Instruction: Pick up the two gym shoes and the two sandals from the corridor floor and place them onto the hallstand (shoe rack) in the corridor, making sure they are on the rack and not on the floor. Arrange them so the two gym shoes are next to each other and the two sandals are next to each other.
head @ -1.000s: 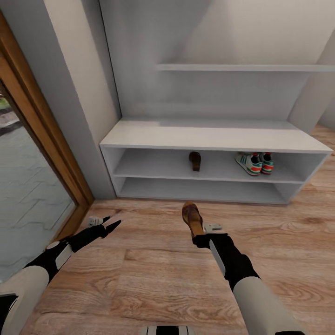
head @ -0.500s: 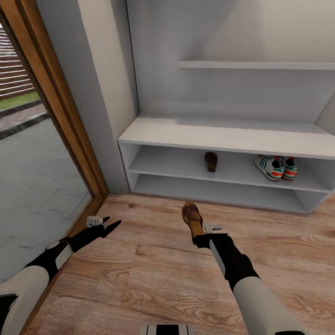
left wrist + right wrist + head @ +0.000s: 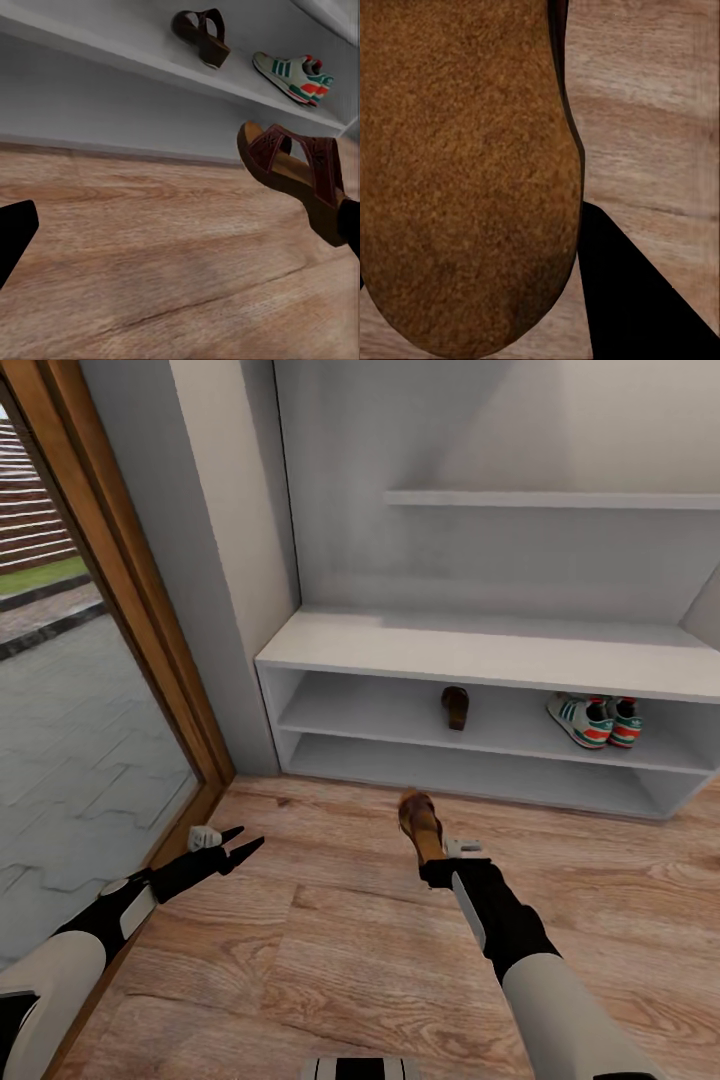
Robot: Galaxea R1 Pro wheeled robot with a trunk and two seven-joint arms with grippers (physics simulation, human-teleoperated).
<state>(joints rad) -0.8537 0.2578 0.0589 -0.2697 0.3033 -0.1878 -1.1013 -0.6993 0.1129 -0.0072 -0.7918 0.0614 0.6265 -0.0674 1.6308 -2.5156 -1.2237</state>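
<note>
The right gripper [image 3: 432, 860] is clamped on the heel end of one sandal [image 3: 419, 822], carried toe-forward above the corridor floor [image 3: 330, 950], just short of the hallstand [image 3: 480, 650]. The second sandal [image 3: 455, 706] stands on the upper open shelf, near its middle. The two gym shoes [image 3: 588, 719] sit side by side on the same shelf, well to the right of it. The left gripper [image 3: 240, 843] hangs low over the floor, fingers parted and holding nothing.

Handling, as judged: the carried sandal looks light, with a stiff wedge sole and flexible leather straps [image 3: 311, 154]. The napped underside [image 3: 465, 172] should resist slipping between the fingers. A hold across the thick heel, as here, seems sounder than one on the straps, which would likely fold. Held only at the heel, the sandal's toe may sag or swing. The free shelf space just beside the shelved sandal appears the fitting place for it.
</note>
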